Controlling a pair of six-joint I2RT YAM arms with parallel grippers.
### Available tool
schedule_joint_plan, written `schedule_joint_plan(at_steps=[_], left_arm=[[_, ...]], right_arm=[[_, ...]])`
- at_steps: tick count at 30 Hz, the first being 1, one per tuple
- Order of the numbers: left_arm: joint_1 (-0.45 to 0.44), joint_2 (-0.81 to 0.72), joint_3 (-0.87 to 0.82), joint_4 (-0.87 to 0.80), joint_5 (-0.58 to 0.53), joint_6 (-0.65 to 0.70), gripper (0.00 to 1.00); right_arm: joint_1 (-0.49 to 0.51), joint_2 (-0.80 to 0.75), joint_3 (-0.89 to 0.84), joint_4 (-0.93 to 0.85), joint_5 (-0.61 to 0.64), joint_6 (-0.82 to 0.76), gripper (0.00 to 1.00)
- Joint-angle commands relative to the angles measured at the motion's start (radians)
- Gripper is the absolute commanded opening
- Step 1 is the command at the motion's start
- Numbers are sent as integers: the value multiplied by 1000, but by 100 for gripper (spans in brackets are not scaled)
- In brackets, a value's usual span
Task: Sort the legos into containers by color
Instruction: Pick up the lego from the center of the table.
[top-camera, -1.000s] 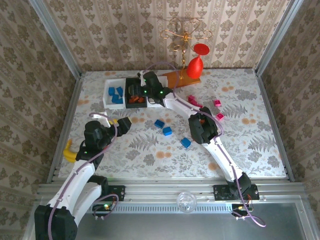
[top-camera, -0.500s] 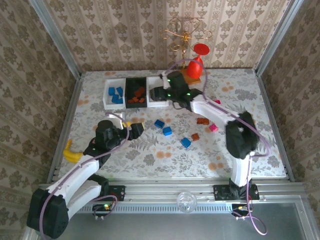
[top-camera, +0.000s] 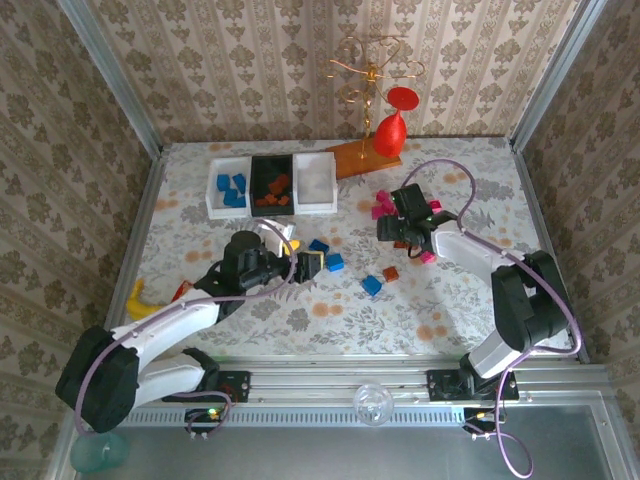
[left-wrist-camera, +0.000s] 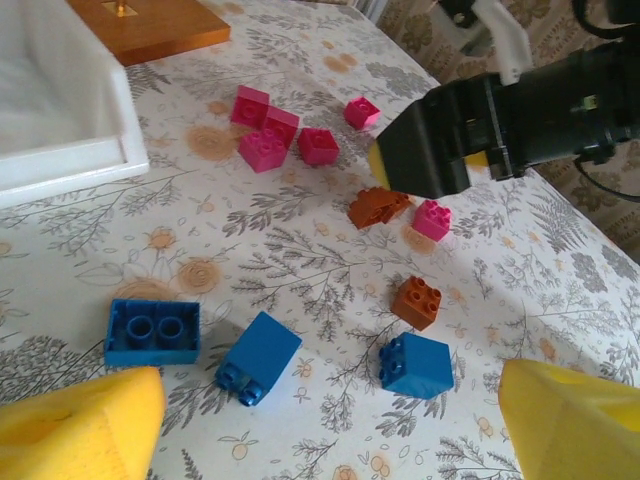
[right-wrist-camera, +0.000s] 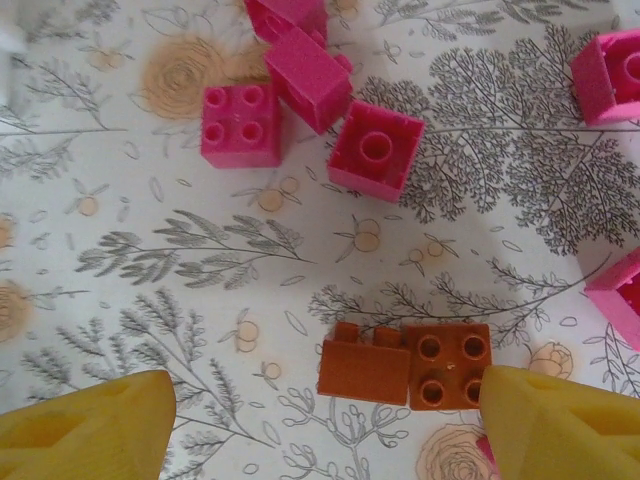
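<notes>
Blue, magenta and brown-orange legos (left-wrist-camera: 415, 365) on a floral-patterned table (top-camera: 480, 290).
</notes>
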Motion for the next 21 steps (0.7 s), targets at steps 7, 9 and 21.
schedule_joint_plan(at_steps=[7, 9, 21], left_arm=[[-17, -16, 9, 22, -51, 31, 87], [-17, -27, 4, 13, -62, 36, 87], [-16, -20, -1, 9, -92, 44, 87]], right_arm=[[-2, 155, 106, -52, 54, 16, 73], [-2, 167, 108, -54, 56, 17, 71], [4, 199, 87, -42, 7, 22, 60]])
